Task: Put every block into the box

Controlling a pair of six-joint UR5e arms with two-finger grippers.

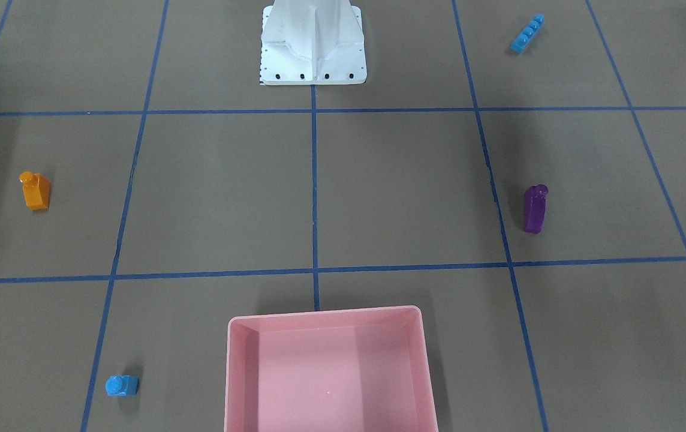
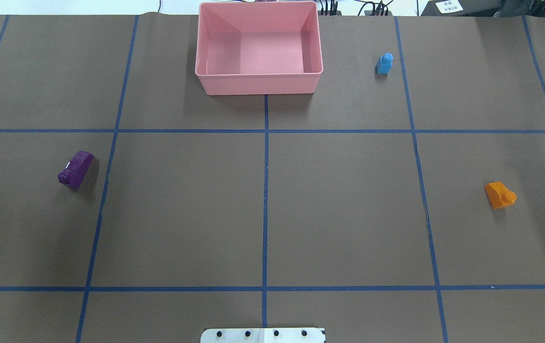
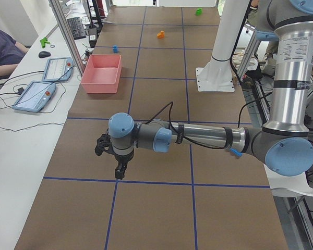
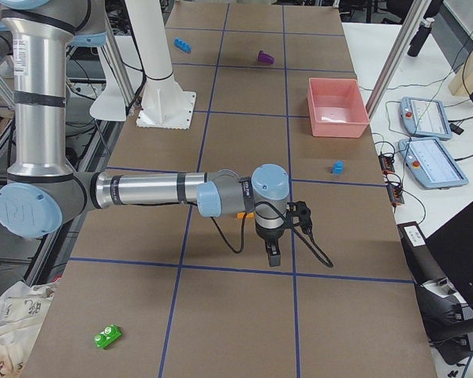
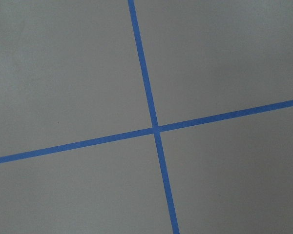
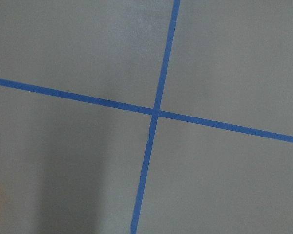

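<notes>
Top centre of the overhead view: shallow pink plastic box [image 2: 258, 82] empty. Nothing done yet. Orange sloped brick [image 2: 499, 195], small blue brick [image 2: 384, 64], purple oblong brick [image 2: 76, 169], long blue studded bar [image 1: 526, 33] and green two-stud brick [image 4: 107, 337] all lie on the surface [image 2: 339, 205]. Left hand [image 3: 120, 171], right hand [image 4: 273, 253]: I cannot tell how open.

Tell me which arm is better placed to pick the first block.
Probably the right: its wrist view catches the orange block at the edge, so the right gripper hangs close to it. The left wrist view shows only taped table.
</notes>
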